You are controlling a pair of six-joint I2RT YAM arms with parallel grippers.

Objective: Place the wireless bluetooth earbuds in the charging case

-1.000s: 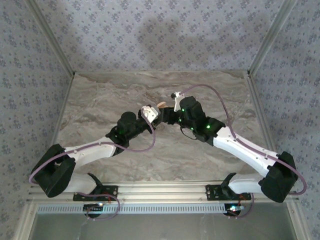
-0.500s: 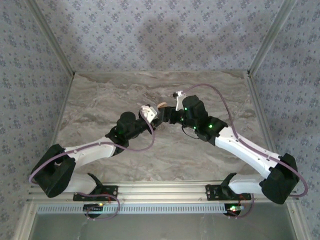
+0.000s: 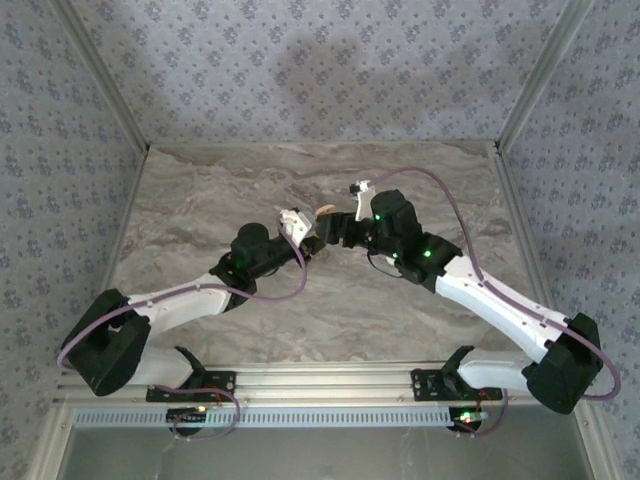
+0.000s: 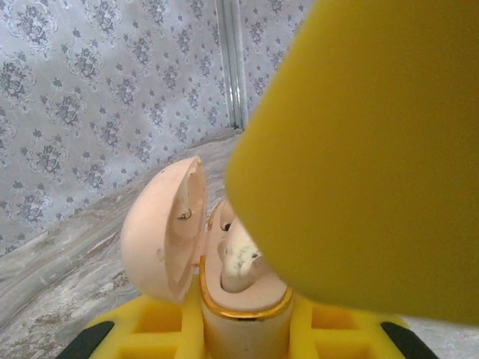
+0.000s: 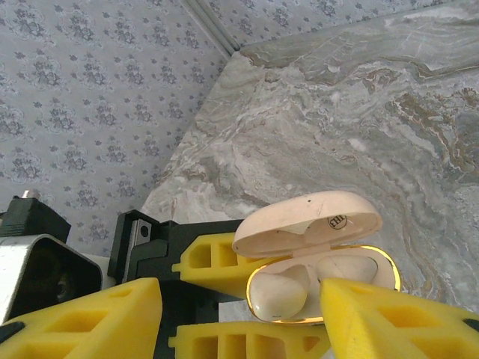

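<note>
Charging case (image 5: 318,258) — peach, gold-rimmed, lid (image 4: 161,232) swung open — gripped at its base by my left claw (image 4: 243,336), whose yellow fingers are clamped on either side of it. It appears to be held up off the desk (image 5: 337,112), near the desk's middle. Held this way, the hollow faces my other arm, so the wells can be reached without the case sliding.

Two pale earbuds (image 5: 277,295) lie side by side within the gold rim. In the right wrist view both appear to sit in their wells, though I cannot tell whether they are pushed fully home.

My right claw (image 5: 239,303) hangs just in front of the case with its fingers apart and nothing between them — one finger looms large at the right of the left wrist view.

I judge the insertion nearly or wholly done. What remains is likely to check the seating and shut the lid.
</note>
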